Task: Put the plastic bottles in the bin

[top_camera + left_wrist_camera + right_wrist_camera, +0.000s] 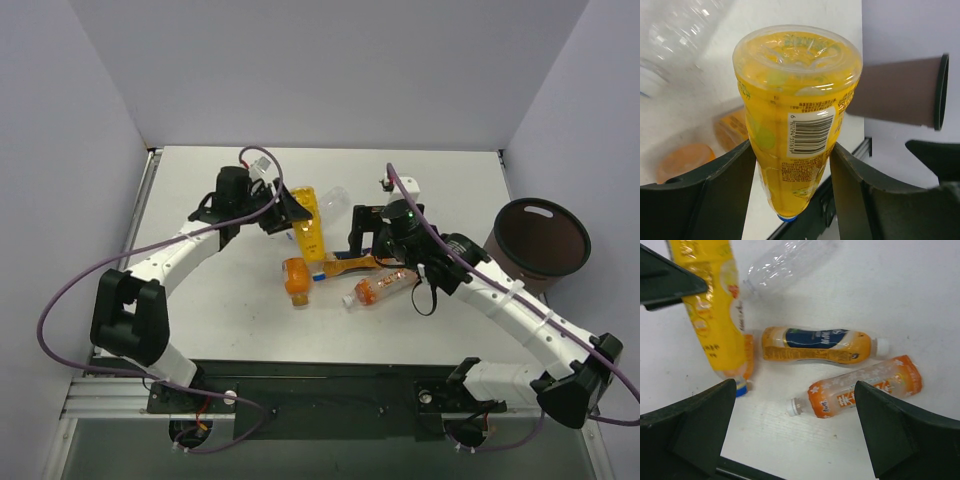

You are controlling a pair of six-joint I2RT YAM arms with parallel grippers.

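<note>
My left gripper [288, 215] is shut on the yellow bottle [309, 230]; in the left wrist view its fingers [720, 190] press both sides of the bottle [795, 90], blue cap pointing down. My right gripper [365, 235] is open and empty, hovering above the table [794, 390]. Below it lie an orange star-patterned bottle [865, 387] and a dark-labelled orange bottle [815, 345]. A short orange bottle [296, 278] lies by the yellow bottle's cap. A clear bottle [335, 198] lies further back. The dark brown bin [540, 240] stands at the right edge.
A small white part [405, 185] sits on my right gripper. Grey walls enclose the white table [220, 320] on three sides. The bin also shows in the left wrist view [900, 95], beyond the table's edge.
</note>
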